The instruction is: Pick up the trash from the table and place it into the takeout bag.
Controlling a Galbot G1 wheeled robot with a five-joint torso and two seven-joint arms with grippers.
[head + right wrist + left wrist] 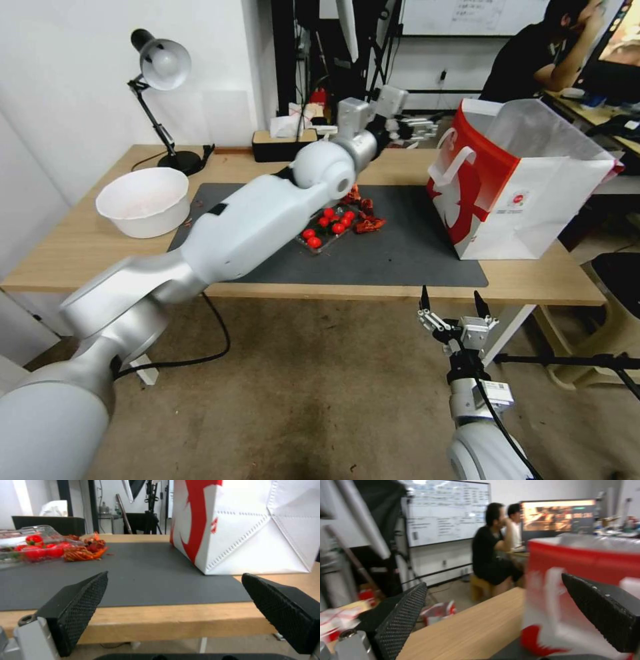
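Note:
On the table [67, 247] lies a dark grey mat [413, 253]. A clear plastic tub [325, 232] with red round pieces sits mid-mat, with crumpled red litter [365, 219] beside it. A pale round bowl [143, 200] stands at the left. The takeout bag [520, 187], white with red panels, stands open at the right. My left gripper [403, 125] is raised over the table's far edge, left of the bag's top, open and empty [493, 580]. My right gripper [450, 293] hangs open just above table height at the front edge [175, 575], facing the bag [250, 530] and tub [33, 547].
A desk lamp [160, 67] stands at the back left and a black box [283, 143] at the back middle. A chair [620, 280] is to the right of the table. A black cable [213, 347] runs across the floor under the front edge.

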